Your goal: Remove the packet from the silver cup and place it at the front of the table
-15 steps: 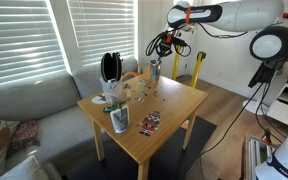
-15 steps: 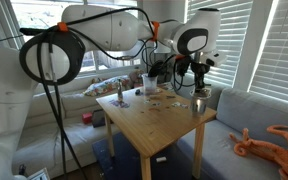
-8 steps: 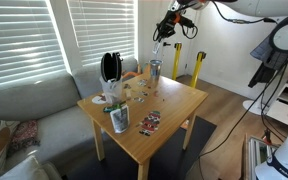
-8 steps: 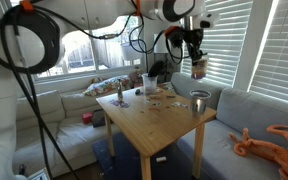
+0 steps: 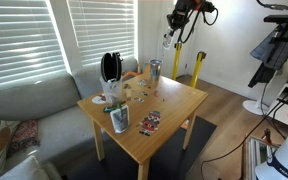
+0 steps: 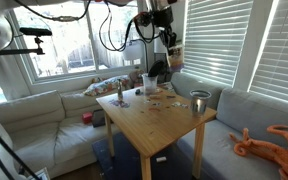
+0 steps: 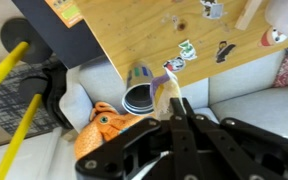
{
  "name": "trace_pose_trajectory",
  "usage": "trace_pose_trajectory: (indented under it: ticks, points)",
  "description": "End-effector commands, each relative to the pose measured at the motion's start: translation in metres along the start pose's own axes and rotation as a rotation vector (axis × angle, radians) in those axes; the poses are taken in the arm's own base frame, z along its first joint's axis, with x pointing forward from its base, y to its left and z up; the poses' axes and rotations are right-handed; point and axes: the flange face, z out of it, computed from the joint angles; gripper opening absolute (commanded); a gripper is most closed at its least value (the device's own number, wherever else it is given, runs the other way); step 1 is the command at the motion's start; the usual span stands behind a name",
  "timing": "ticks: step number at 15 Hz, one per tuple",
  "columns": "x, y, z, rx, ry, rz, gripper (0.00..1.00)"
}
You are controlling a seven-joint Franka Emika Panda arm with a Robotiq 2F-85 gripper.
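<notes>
The silver cup [image 5: 155, 69] stands at a far corner of the light-wood table [image 5: 169, 103]; it also shows in an exterior view [image 6: 199, 102] and from above in the wrist view [image 7: 140, 96]. My gripper [image 5: 176, 22] is high above the cup, shut on a pale packet [image 5: 167, 42] that hangs from the jaws. In an exterior view the gripper [image 6: 168, 33] holds the packet [image 6: 174, 56] well above the table [image 6: 154, 125]. In the wrist view the packet [image 7: 166, 88] sits between the fingertips [image 7: 170, 102], with the cup just beside it below.
On the table are a clear cup [image 5: 118, 119] with items in it, a black object [image 5: 110, 68], a silver-white pouch [image 5: 108, 100] and small flat packets [image 5: 150, 121]. A grey sofa [image 5: 24, 105] surrounds the table. An orange plush [image 7: 101, 126] lies on the sofa. A yellow post [image 5: 199, 72] stands behind.
The gripper has risen from the silver cup with the packet in it, and is now high above the table. The cup has stayed in place.
</notes>
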Motion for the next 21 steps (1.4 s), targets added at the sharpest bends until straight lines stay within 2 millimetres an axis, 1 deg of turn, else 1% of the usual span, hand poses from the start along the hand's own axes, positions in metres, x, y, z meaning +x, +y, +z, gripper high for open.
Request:
trace_pose_trajectory:
  ticks: [1, 4, 6, 9, 10, 11, 12, 14, 15, 18, 21]
  points:
    - [-0.035, 0.049, 0.021, -0.122, -0.013, 0.155, 0.00]
    - [-0.073, 0.079, 0.052, -0.164, -0.143, 0.303, 0.00]
    - [-0.099, 0.098, 0.077, -0.187, -0.220, 0.398, 0.00]
    - [-0.138, 0.142, 0.115, -0.228, -0.308, 0.542, 0.00]
    - [-0.104, 0.120, 0.107, -0.241, -0.278, 0.451, 0.01]
    - [-0.116, 0.132, 0.118, -0.256, -0.303, 0.483, 0.01]
    - [-0.124, 0.140, 0.123, -0.262, -0.317, 0.500, 0.01]
    - [-0.131, 0.145, 0.124, -0.261, -0.324, 0.512, 0.00]
    - [-0.132, 0.140, 0.120, -0.270, -0.311, 0.514, 0.00]
    - [-0.135, 0.119, 0.131, -0.302, -0.303, 0.502, 0.00]
    - [-0.140, 0.096, 0.139, -0.310, -0.274, 0.542, 0.00]
